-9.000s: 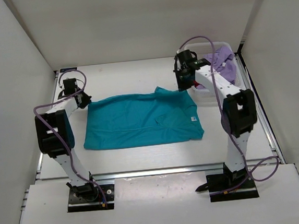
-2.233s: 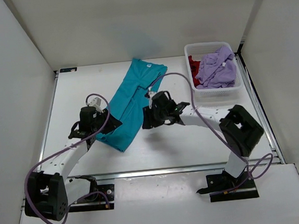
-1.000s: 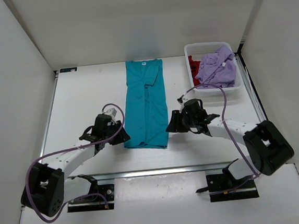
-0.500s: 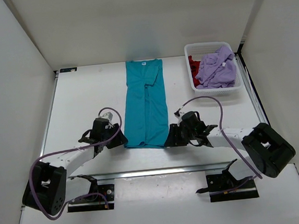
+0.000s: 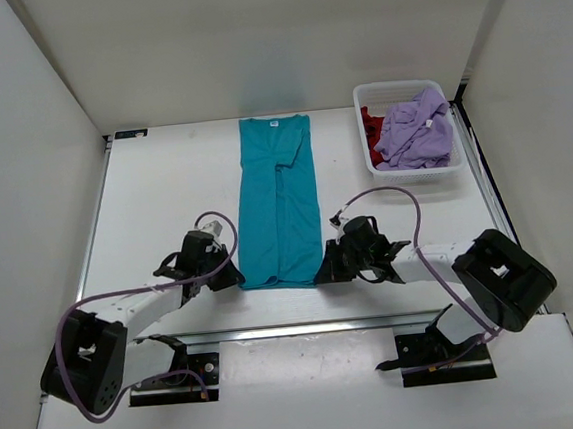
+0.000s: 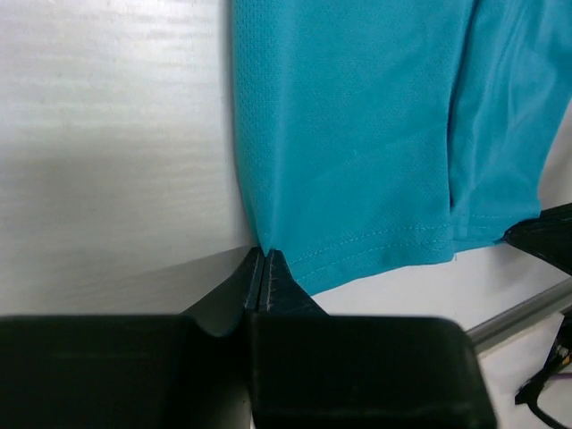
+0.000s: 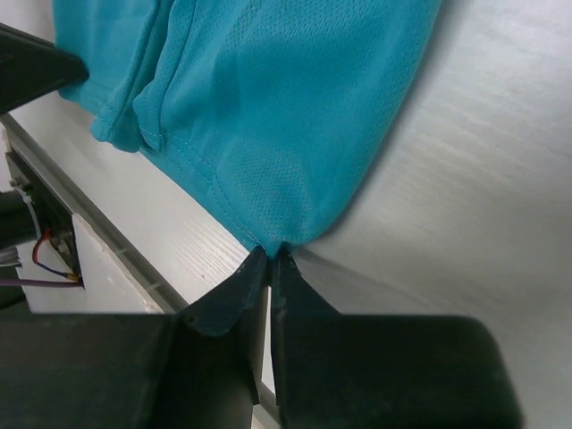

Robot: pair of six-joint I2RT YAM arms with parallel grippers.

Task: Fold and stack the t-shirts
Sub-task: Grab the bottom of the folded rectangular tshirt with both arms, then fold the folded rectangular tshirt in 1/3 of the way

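Left gripper (image 5: 236, 280): down low on the table (image 5: 154, 186) at the near left corner of the teal t-shirt (image 5: 281, 205). In the left wrist view its fingers (image 6: 234, 295) are pressed together to a point. The hem corner of the cloth (image 6: 357, 134) runs down into the tips, which reads as a pinch on that corner.

Right gripper (image 5: 321, 275): a mirror of the first, at the near right corner of the same hem. The right wrist view shows its fingers (image 7: 228, 299) closed tight, with the rounded corner of the teal cloth (image 7: 268, 107) caught between the tips.

Why both corners: gripping the near hem at each end should keep the edge straight. It looks like the set-up for carrying the hem away from the arms, toward the collar, for a crosswise fold.

Teal t-shirt, position: a long narrow strip down the middle of the table, sides already folded in. The hem is nearest the arms and the collar lies at the far end.

Basket (image 5: 411, 171): far right corner, well apart from the strip. It holds the lavender t-shirt (image 5: 414, 128), heaped and unfolded, with the dark red t-shirt (image 5: 371, 127) showing at its left side.

Progress, judged: the first shirt is part folded, two are untouched and no stack has been started.
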